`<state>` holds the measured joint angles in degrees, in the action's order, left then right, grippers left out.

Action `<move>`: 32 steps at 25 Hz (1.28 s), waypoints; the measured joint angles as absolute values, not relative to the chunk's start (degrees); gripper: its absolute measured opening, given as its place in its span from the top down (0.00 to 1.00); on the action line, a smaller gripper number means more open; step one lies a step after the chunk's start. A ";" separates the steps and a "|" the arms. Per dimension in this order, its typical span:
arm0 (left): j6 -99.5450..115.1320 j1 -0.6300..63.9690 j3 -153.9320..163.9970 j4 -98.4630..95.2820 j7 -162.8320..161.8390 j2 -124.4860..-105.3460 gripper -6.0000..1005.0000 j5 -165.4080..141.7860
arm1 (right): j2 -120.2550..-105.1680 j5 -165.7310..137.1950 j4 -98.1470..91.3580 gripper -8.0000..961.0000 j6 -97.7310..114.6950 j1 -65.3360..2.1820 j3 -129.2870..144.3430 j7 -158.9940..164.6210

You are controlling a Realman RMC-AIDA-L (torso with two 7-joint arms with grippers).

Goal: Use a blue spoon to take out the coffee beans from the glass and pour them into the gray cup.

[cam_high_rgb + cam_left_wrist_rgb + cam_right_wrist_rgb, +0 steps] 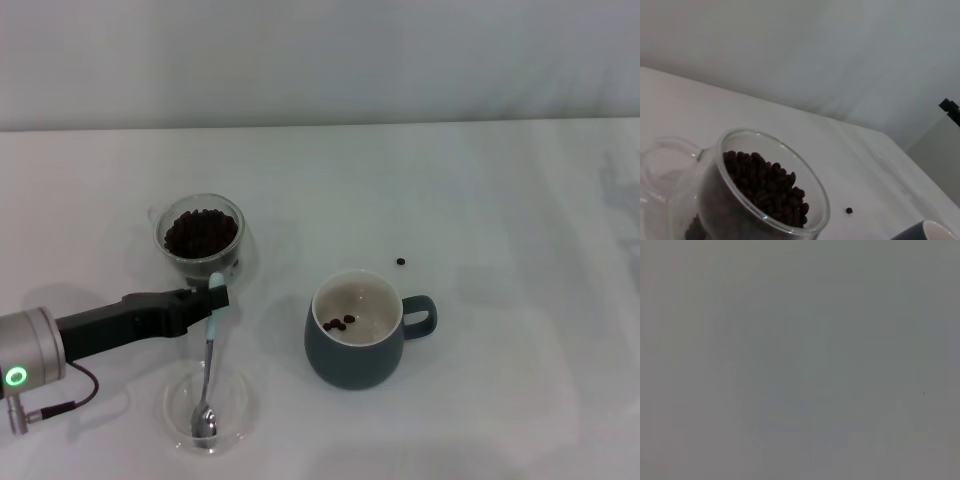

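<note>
The glass [202, 238] stands at the left middle of the table, full of coffee beans [200, 230]. It also fills the left wrist view [765, 190], with the beans [767, 185] heaped inside. The blue spoon [210, 360] slants low, its pale handle top held in my left gripper [214, 298] just in front of the glass. Its metal bowl rests in a shallow clear dish [236, 400]. The gray cup [358, 340] sits to the right with a few beans [338, 323] inside. My right gripper is out of view.
One loose bean [401, 262] lies on the white table behind the cup; it also shows in the left wrist view [849, 210]. The cup's rim [932, 231] just shows in a corner of that view. The right wrist view shows only plain grey.
</note>
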<state>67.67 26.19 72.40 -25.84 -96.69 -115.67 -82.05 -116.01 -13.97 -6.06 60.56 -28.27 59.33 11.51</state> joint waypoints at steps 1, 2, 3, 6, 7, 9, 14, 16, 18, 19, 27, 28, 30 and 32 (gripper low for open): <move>67.55 26.19 72.41 -25.80 -96.76 -115.66 0.84 -82.10 | -116.01 -13.98 -6.06 0.50 60.56 -28.27 59.32 11.51; 67.50 26.19 72.41 -25.76 -96.79 -115.64 0.84 -82.13 | -116.01 -13.97 -6.06 0.50 60.56 -28.28 59.33 11.51; 67.48 26.19 72.42 -25.73 -96.80 -115.58 0.84 -82.15 | -116.01 -13.97 -6.06 0.50 60.56 -28.28 59.32 11.51; 67.44 26.19 72.42 -25.67 -96.81 -115.31 0.84 -82.18 | -116.01 -13.98 -6.06 0.50 60.56 -28.34 59.33 11.51; 67.40 26.20 72.42 -25.63 -96.81 -115.23 0.83 -82.18 | -116.01 -13.97 -6.06 0.50 60.56 -28.39 59.33 11.51; 67.24 26.20 72.42 -25.36 -96.82 -115.07 0.83 -82.23 | -116.02 -13.97 -6.06 0.50 60.56 -28.52 59.32 11.51; 66.19 26.55 72.40 -24.77 -97.07 -114.78 0.83 -83.15 | -116.08 -13.97 -6.06 0.50 60.56 -28.71 59.33 11.51; 65.77 26.92 72.38 -24.27 -97.10 -114.81 0.82 -83.71 | -116.09 -13.97 -6.06 0.50 60.56 -28.79 59.33 11.51; 65.66 27.29 72.31 -23.67 -97.11 -114.84 0.81 -84.04 | -116.13 -13.97 -6.06 0.50 60.56 -28.92 59.36 11.51; 65.60 27.43 72.27 -23.49 -97.11 -114.83 0.81 -84.13 | -116.16 -13.97 -6.06 0.50 60.56 -29.00 59.38 11.51; 65.62 27.04 70.27 -24.16 -96.13 -114.80 0.78 -83.63 | -116.10 -13.98 -6.06 0.50 60.56 -29.09 59.42 11.51; 65.86 26.94 69.07 -24.20 -95.49 -114.80 0.78 -83.60 | -116.04 -13.97 -6.06 0.50 60.56 -29.06 59.42 11.51; 66.35 26.51 66.70 -24.58 -93.87 -114.79 0.78 -83.56 | -115.93 -13.96 -6.06 0.50 60.51 -28.87 59.41 11.51; 66.59 25.89 65.27 -25.30 -92.88 -114.83 0.78 -83.50 | -115.81 -13.95 -6.06 0.50 60.30 -28.72 59.42 11.49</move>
